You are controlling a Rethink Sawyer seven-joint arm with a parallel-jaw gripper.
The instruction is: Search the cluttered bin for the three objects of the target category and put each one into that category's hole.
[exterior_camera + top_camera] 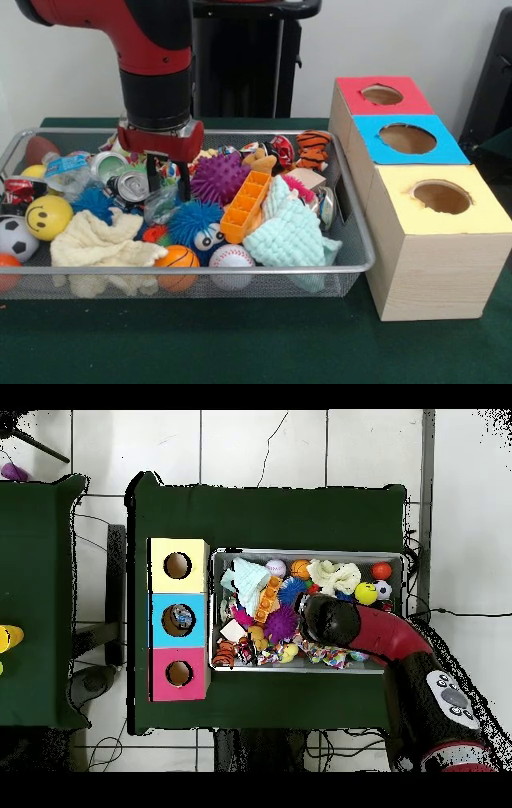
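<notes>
Gripper [168, 180] is down in the bin [356, 264], dark fingers spread open, nothing held. Front view: the clear bottle w/ blue label [66, 166] lies just picture-left of it, beside the crushed cans [132, 186], long axis roughly along the bin's length (partly buried, can't confirm). Other two bottles not made out. Red-topped box's hole [382, 94] is empty, far picture-right, well apart. Label text unreadable; no brands legible.
</notes>
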